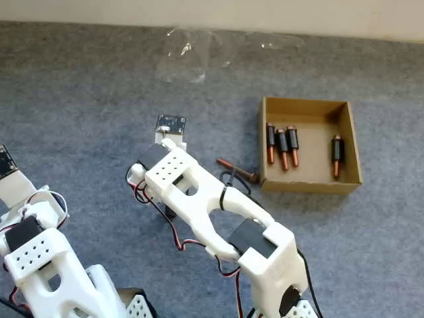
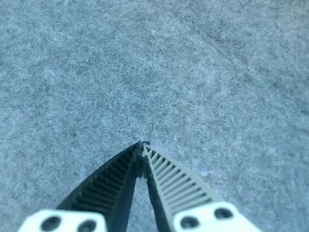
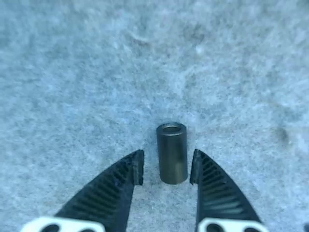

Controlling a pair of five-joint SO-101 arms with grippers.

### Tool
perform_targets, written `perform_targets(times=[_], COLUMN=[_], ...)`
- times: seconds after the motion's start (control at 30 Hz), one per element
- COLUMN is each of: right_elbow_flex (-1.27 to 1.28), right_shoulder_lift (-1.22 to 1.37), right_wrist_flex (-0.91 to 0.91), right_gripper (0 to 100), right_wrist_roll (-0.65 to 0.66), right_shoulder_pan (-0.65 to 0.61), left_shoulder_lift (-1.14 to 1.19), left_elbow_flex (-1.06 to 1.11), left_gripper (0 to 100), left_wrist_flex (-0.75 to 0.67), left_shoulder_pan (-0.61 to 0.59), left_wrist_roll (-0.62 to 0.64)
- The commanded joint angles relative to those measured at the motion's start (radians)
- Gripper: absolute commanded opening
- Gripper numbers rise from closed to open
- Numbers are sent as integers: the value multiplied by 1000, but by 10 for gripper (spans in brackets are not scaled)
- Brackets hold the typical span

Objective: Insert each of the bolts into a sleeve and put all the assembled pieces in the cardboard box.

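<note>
A short black sleeve (image 3: 172,152) stands on the grey carpet, between the two fingers of my right gripper (image 3: 166,164). That gripper is open, with a small gap on each side of the sleeve. My left gripper (image 2: 143,146) is shut with nothing in it, its tips just above bare carpet. In the high view a loose copper bolt (image 1: 237,170) lies on the carpet just left of the cardboard box (image 1: 310,185). Several assembled pieces (image 1: 283,146) lie inside the box. The right arm (image 1: 192,189) stretches out left of the box; the left arm (image 1: 36,248) sits at the near left corner.
A crumpled clear plastic bag (image 1: 192,50) lies at the far edge of the carpet. Red and black cables (image 1: 177,238) hang along the right arm. Bare carpet stretches across the left and far side.
</note>
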Motion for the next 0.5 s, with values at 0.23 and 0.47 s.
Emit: perform_targets(times=[0.23, 0.47], right_elbow_flex=[1, -8], right_shoulder_lift=[-10, 42], right_wrist_flex=[-31, -31], right_gripper=[145, 145], right_wrist_roll=[-6, 51], right_shoulder_pan=[18, 18], left_shoulder_lift=[-5, -5], left_elbow_flex=[-28, -28], left_gripper=[7, 7], left_wrist_flex=[-5, -5], left_shoulder_pan=[-8, -8], left_wrist_roll=[6, 6])
